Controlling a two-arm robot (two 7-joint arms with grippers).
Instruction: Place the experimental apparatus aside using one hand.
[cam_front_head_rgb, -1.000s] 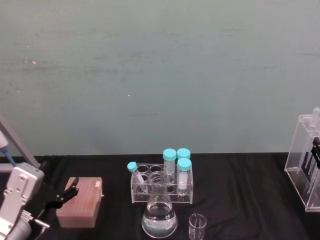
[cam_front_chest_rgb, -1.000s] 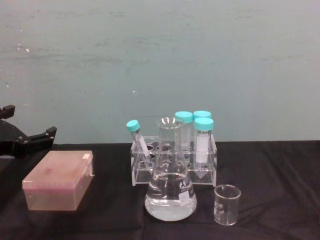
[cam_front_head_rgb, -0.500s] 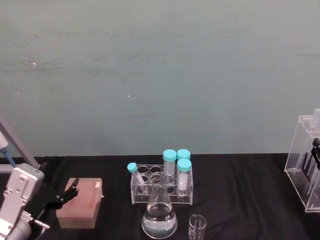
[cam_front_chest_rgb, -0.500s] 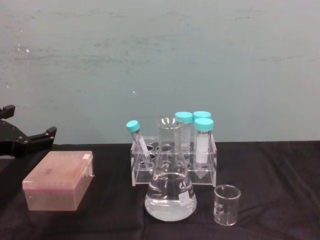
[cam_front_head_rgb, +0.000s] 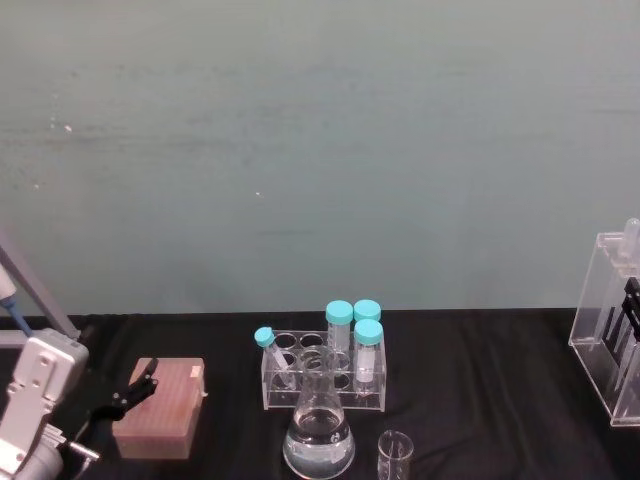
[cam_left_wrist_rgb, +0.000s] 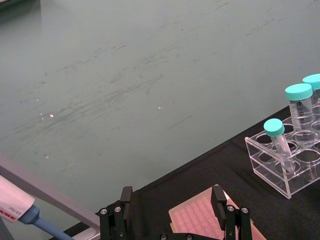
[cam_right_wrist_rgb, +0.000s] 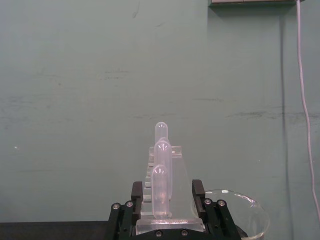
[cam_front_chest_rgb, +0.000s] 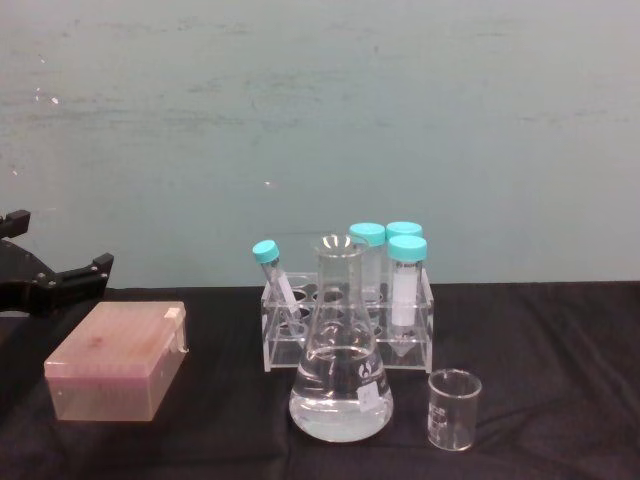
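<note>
Labware on desk, tall tube rack in right claw

Right claw (cam_right_wrist_rgb: 167, 194) of mine was clenched on the tall acrylic rack (cam_front_head_rgb: 603, 325) of round-topped test tubes, one black finger against each side wall. It sat at the far right edge of the black-covered desk (cam_front_chest_rgb: 560, 340), well apart from the glassware at the middle. A clear glass rim (cam_right_wrist_rgb: 235, 210) showed just beside that rack in my right wrist view. At the desk's middle, the conical flask (cam_front_chest_rgb: 340, 385) with clear liquid stood upright in front of a low rack (cam_front_chest_rgb: 350, 335) holding four blue-capped tubes, one of them tilted. The small beaker (cam_front_chest_rgb: 455, 408) stood near the flask, on its right. My left claw (cam_left_wrist_rgb: 172, 196) hung released at the left, fingers spread, just beside the pink tip box (cam_front_chest_rgb: 115, 362).
</note>
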